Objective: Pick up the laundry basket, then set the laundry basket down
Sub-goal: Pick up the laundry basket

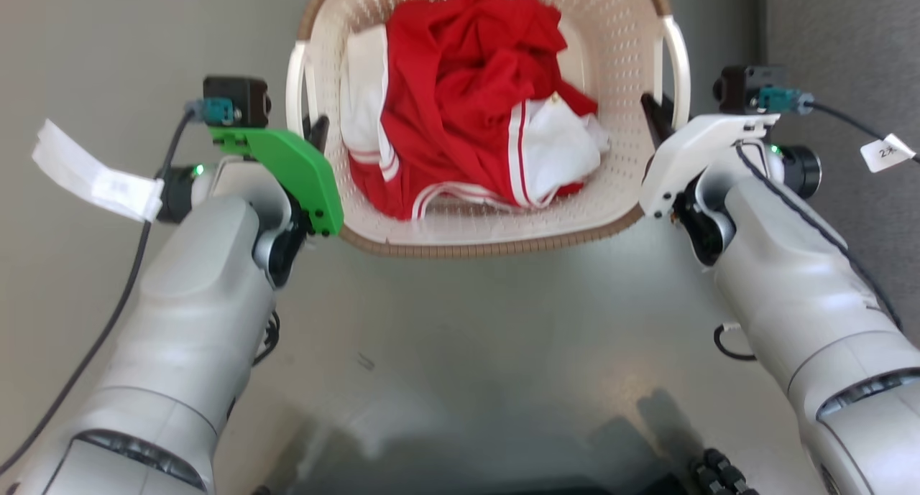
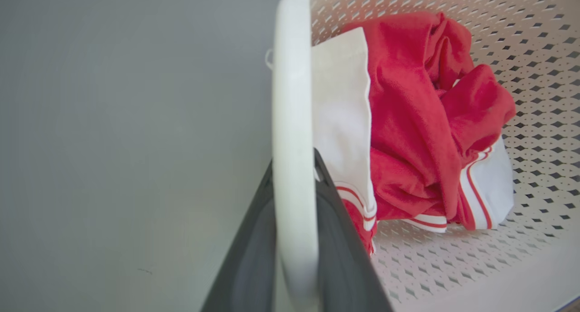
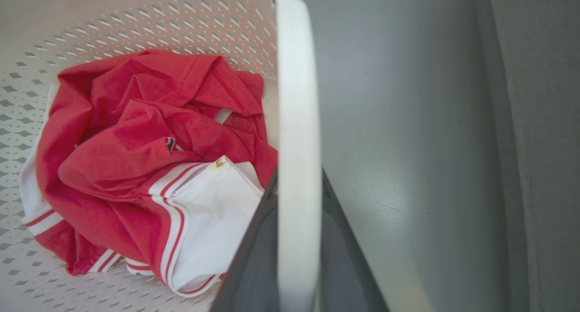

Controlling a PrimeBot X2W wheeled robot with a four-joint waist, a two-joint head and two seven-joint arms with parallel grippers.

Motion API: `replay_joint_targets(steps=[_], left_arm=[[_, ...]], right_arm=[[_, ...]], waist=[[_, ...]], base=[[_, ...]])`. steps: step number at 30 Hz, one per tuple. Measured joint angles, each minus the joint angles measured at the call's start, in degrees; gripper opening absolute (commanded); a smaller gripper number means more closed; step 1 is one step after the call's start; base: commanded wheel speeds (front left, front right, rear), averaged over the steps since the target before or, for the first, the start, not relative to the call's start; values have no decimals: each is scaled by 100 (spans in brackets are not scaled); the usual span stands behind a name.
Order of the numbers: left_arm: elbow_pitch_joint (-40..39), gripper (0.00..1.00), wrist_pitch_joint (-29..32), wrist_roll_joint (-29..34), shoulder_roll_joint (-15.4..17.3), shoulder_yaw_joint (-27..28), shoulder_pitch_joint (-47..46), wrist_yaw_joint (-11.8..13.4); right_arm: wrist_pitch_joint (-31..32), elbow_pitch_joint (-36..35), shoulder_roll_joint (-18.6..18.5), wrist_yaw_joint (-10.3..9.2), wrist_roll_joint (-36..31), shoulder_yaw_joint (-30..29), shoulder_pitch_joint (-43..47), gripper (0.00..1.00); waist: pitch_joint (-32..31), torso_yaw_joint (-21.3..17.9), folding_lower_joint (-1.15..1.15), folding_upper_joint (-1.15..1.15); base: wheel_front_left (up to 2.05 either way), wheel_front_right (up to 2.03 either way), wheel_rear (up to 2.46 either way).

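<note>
Squarely ahead in the head view, the laundry basket (image 1: 489,249) sits at the top centre over a grey floor (image 1: 467,337), its brown rim towards the robot and its far end cut off by the edge of the picture; whether it rests on the floor or hangs just clear of it I cannot tell. A crumpled red and white garment (image 1: 460,85) lies inside, bunched against the perforated walls. The left gripper (image 1: 316,132) is at the basket's left handle (image 1: 295,85) and the right gripper (image 1: 654,114) at its right handle (image 1: 679,57) – one arm on each side. In the left wrist view the white loop of the handle (image 2: 292,122) runs straight up the middle with the dark fingers (image 2: 344,239) pressed close on either side of it, so the jaws are narrow and clamped on the handle. The right wrist view shows the same: the handle (image 3: 297,122) passes between the dark fingers (image 3: 253,257), which are closed tight against it.
</note>
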Motion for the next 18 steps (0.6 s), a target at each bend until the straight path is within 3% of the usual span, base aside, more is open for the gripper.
replay_joint_targets(steps=[18], left_arm=[[354,0,168,-343,-87,-186,834,-14]], right_arm=[[576,256,76,145,108,332,608,0]], waist=[[-1376,-28,0,0]], base=[[0,0,0]])
